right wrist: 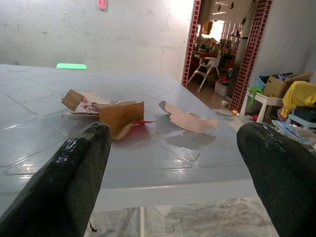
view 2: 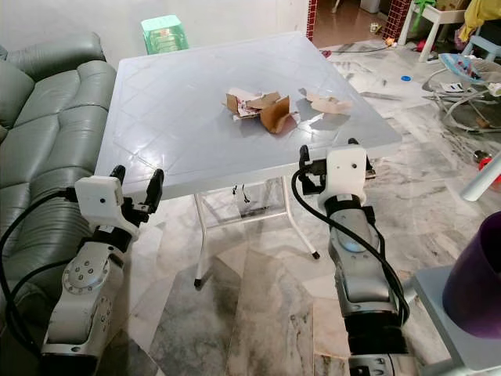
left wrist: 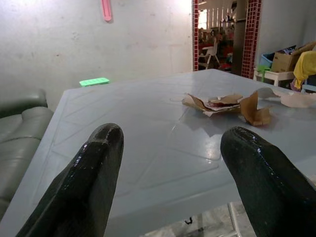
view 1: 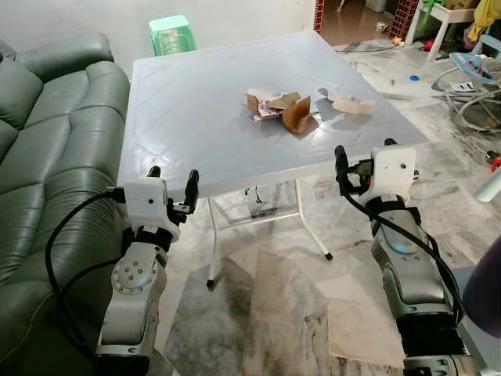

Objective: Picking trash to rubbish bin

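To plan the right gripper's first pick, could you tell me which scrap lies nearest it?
The flat pale scrap, lying alone beyond the right gripper; the crumpled brown pile sits farther left.

No readable text anywhere here

Looked over the torn cardboard scraps (view 1: 275, 108) on the white table (view 1: 188, 117): there's some printed colour on one piece, but it's way too small and blurry to make out any words or numbers.

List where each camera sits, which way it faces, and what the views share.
Head eyes: look forward and down at the white table; both arms show, left gripper, right gripper.
Left wrist: looks between its open fingers across the tabletop.
Right wrist: looks between its open fingers, same direction.
Shared: the torn cardboard trash.
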Controlling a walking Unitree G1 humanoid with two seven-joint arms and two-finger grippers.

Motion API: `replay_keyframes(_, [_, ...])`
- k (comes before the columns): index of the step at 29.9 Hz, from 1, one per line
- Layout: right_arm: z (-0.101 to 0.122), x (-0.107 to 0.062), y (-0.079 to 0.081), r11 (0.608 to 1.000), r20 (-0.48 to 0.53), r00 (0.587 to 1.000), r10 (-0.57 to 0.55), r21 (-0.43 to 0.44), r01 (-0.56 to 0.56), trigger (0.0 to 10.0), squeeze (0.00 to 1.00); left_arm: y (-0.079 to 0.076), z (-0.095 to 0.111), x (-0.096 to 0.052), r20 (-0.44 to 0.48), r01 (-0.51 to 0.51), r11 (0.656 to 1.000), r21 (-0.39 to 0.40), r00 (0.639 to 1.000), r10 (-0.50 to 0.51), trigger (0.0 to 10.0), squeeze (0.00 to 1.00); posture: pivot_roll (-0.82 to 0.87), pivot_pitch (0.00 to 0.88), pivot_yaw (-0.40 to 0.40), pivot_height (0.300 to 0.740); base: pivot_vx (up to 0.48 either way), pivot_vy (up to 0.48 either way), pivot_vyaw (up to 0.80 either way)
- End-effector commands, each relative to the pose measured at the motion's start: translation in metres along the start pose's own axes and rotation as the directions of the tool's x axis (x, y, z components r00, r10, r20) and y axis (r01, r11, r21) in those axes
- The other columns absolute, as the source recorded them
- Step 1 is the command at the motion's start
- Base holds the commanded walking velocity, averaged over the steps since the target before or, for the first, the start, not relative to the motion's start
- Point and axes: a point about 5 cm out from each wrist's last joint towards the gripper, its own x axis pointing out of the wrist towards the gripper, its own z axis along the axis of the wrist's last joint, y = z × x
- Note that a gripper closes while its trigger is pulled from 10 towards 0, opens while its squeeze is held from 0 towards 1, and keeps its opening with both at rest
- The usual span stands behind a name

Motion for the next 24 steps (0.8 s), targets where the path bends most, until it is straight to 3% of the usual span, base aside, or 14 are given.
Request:
replay_keyframes(1, [0.0043, -0.0008, 0.0009, 1.000, 0.012, 1.000, 0.006, -0.002, -0.006, 10.0, 0.00, 0.0033, 0.0038, 0.0047, 0.004, -0.001, 1.000, 0.004, 1.000, 0.001, 10.0, 0.00, -0.01, 0.060, 0.069, 0.740, 0.292, 0.000, 0.00])
replay_keyframes(24, [-0.0010, -0.0016, -0.0002, 1.000, -0.010, 1.000, 0.002, -0.009, -0.002, 10.0, 0.00, 0.0053, 0.0018, -0.0023, -0.023, -0.007, 1.000, 0.017, 1.000, 0.007, 10.0, 0.00, 0.01, 0.065, 0.083, 0.740, 0.281, 0.000, 0.00])
